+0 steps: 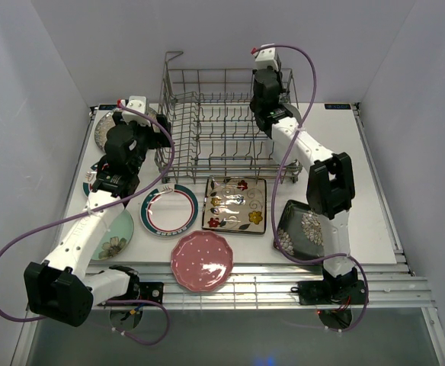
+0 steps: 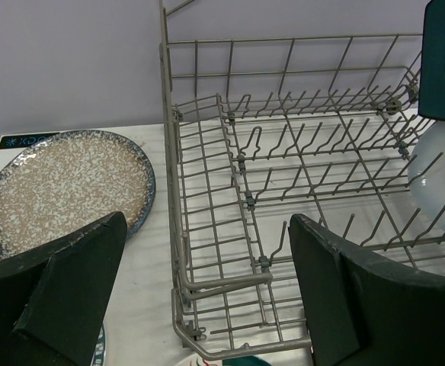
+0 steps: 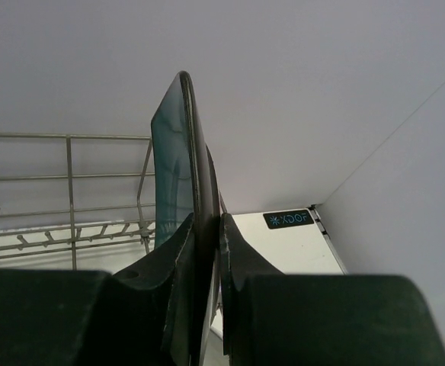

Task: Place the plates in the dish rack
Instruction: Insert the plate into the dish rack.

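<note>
My right pincer is clamped on the rim of the teal plate, which stands on edge up the middle of the right wrist view. I carry it upright because the dish rack takes plates only edgewise, between its tines. In the overhead view this pincer hangs over the rack's right-hand part, upper centre of the frame. The plate is above the wire and, as far as I can tell, not yet seated in a slot.

My left pincer has its jaws wide apart and grips nothing. It hovers at the rack's left wall, and the speckled round plate lies flat on the surface at the left of its view, probably my next pick.

Flat in front of the rack wait the teal-rimmed white plate, the cream floral square plate, the black floral square plate and the pink scalloped plate.

I judge the next move to be a straight descent, rim lined up between two tines.
</note>
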Controlling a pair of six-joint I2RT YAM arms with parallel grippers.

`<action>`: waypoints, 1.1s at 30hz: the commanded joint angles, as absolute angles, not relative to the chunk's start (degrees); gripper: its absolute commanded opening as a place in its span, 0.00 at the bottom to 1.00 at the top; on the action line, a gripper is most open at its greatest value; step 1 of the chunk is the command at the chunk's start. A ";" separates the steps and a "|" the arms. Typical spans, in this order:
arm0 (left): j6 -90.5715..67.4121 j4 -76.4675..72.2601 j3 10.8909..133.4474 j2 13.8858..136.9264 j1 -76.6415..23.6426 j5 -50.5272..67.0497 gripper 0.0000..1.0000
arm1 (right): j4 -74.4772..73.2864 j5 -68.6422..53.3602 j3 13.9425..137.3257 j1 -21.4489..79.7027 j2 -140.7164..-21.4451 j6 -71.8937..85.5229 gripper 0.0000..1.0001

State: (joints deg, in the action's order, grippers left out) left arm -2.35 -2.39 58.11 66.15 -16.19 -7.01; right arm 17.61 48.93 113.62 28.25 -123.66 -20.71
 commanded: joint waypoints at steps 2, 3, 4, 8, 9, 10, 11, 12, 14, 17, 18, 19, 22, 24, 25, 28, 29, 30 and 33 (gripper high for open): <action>-2.02 -4.04 58.01 65.39 -16.00 -6.15 0.98 | 30.85 48.17 115.05 27.95 -123.40 -22.50 0.08; -2.02 -4.04 57.92 65.39 -16.00 -6.07 0.98 | 30.59 47.38 115.40 27.86 -123.66 -22.33 0.08; -2.02 -4.04 57.92 65.48 -16.00 -5.98 0.98 | 30.15 47.29 116.71 27.77 -124.53 -21.89 0.08; -1.93 -4.04 57.83 65.48 -15.91 -5.98 0.98 | 26.90 46.14 120.57 27.07 -127.17 -21.27 0.08; -1.93 -4.04 57.83 65.39 -16.00 -5.98 0.98 | 26.11 45.71 121.28 26.90 -127.70 -21.01 0.08; -1.93 -4.04 57.83 65.39 -16.00 -5.80 0.98 | 25.32 45.36 121.81 26.63 -128.40 -20.74 0.08; -1.93 -4.04 57.83 65.30 -16.00 -5.80 0.98 | 24.09 44.92 122.16 26.28 -128.58 -20.05 0.08; -1.93 -3.96 57.83 65.39 -16.00 -5.80 0.98 | 23.65 44.04 122.08 26.11 -128.67 -19.60 0.08; -1.93 -3.96 57.83 65.39 -16.00 -5.63 0.98 | 23.03 43.07 121.29 25.40 -128.58 -18.38 0.08; -1.93 -3.87 57.92 65.48 -16.00 -5.36 0.98 | 21.54 40.70 121.29 24.35 -128.58 -16.97 0.08; -1.93 -3.87 57.92 65.57 -16.00 -5.45 0.98 | 20.75 40.00 121.64 24.17 -128.93 -16.27 0.08; -1.93 -3.87 57.92 65.57 -16.00 -5.36 0.98 | 20.13 39.38 122.16 23.91 -129.11 -15.91 0.08; -1.93 -3.78 58.01 65.65 -16.00 -5.45 0.98 | 18.20 37.88 123.83 23.12 -129.81 -14.68 0.08; -1.93 -3.78 58.09 65.74 -16.00 -5.36 0.98 | 17.14 37.09 124.80 22.59 -130.25 -14.07 0.08; -1.93 -3.69 58.10 65.83 -16.00 -5.27 0.98 | 16.36 37.00 125.59 22.50 -130.43 -13.71 0.08; -1.93 -3.60 58.18 65.83 -16.00 -5.27 0.98 | 15.73 36.91 126.38 22.32 -130.25 -13.62 0.08; -1.93 -3.52 58.27 65.92 -15.91 -5.19 0.98 | 15.30 36.91 126.39 22.24 -130.17 -13.62 0.08; -1.93 -3.52 58.27 65.92 -15.91 -5.19 0.98 | 15.21 36.83 126.39 22.24 -129.82 -13.62 0.08; -1.85 -3.16 58.45 66.09 -16.00 -5.27 0.98 | 12.67 35.34 128.31 22.24 -129.90 -13.80 0.08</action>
State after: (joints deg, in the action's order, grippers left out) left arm -2.26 -3.22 57.98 66.22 -16.19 -5.93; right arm 7.38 35.94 122.23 22.50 -132.29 -13.87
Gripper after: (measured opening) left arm 0.976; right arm 0.168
